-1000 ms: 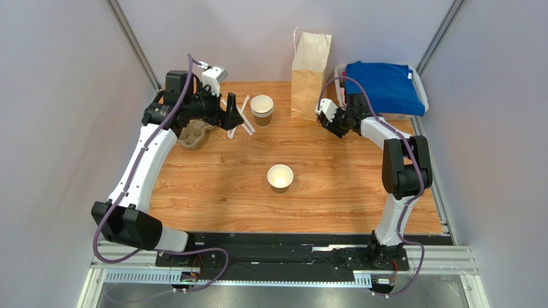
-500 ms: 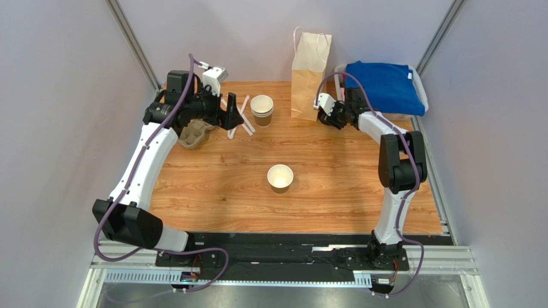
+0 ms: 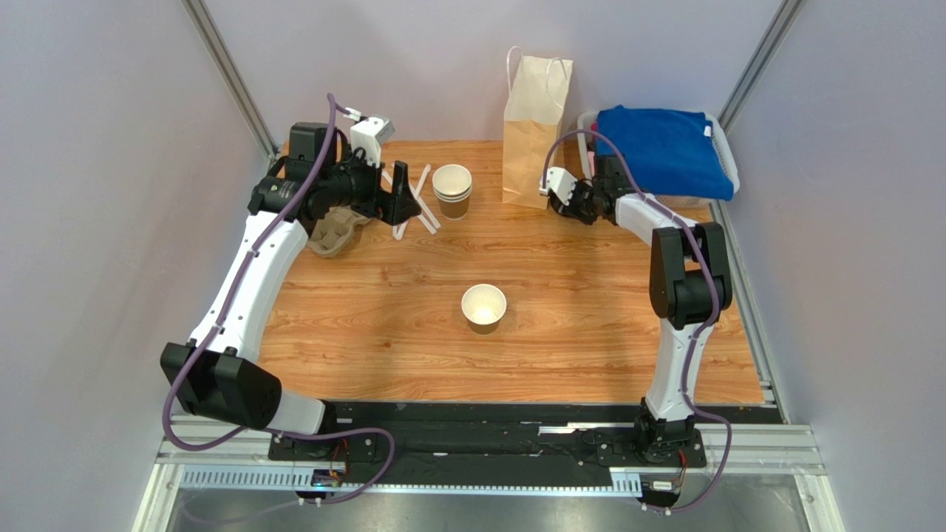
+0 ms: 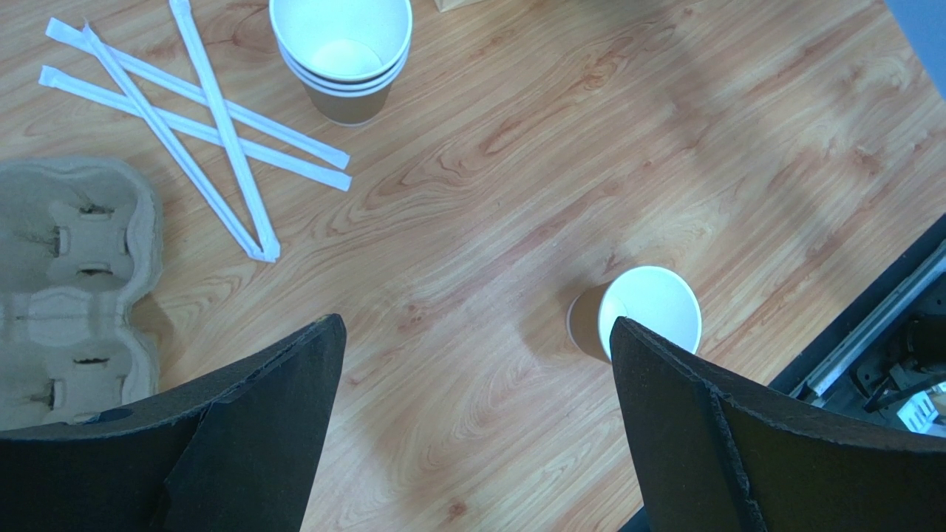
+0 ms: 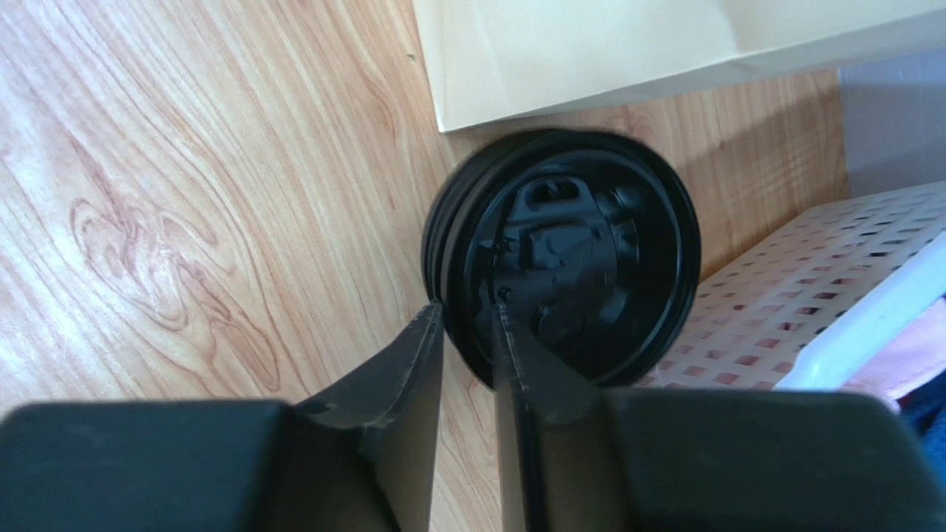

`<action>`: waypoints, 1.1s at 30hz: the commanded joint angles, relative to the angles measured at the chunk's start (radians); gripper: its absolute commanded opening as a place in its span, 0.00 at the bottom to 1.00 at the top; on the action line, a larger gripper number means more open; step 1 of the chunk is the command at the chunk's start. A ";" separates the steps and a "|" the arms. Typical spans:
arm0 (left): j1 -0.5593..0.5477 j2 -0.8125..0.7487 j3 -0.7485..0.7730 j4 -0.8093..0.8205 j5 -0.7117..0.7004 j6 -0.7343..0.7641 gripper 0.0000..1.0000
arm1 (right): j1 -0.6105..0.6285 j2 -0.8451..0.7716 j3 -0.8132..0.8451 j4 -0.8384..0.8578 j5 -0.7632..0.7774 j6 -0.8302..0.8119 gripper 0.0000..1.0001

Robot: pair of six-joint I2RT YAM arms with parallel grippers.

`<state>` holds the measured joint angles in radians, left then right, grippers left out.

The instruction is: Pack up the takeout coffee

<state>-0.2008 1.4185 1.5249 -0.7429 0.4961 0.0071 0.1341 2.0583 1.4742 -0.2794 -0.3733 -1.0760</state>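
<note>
**A:** So, starting closest in, where did the coffee stand?

**B:** The small brown kraft paper cup (image 3: 484,305) stood alone and lidless on the wooden table (image 3: 577,321), well apart from both sets of fingers. The left gripper (image 4: 475,327) hovered with its fingers spread wide and nothing between them, the cup lying just past one fingertip.

**A:** And what had changed?

**B:** Only the right gripper (image 5: 466,316). Over the last second it had reached farther out and drawn its fingers in. By now they pinched the rim of a round black plastic lid (image 5: 577,255), one finger outside and one inside. Just beyond those fingers stood the tall tan paper bag (image 5: 666,44). To their right was the white perforated plastic basket (image 5: 777,321).

**A:** Meaning?

**B:** I judged the lid was being fetched for the cup. Capping it and bagging it both remained undone.
</note>
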 commanded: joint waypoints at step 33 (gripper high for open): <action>0.031 -0.231 -0.155 0.154 0.090 0.124 0.99 | -0.010 -0.555 0.035 -0.724 -0.358 0.083 0.00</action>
<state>-0.1741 1.3399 1.4204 -0.6910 0.5373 0.0158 0.1295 1.6642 1.5269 -0.8017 -0.5766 -1.0409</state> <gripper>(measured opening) 0.990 0.025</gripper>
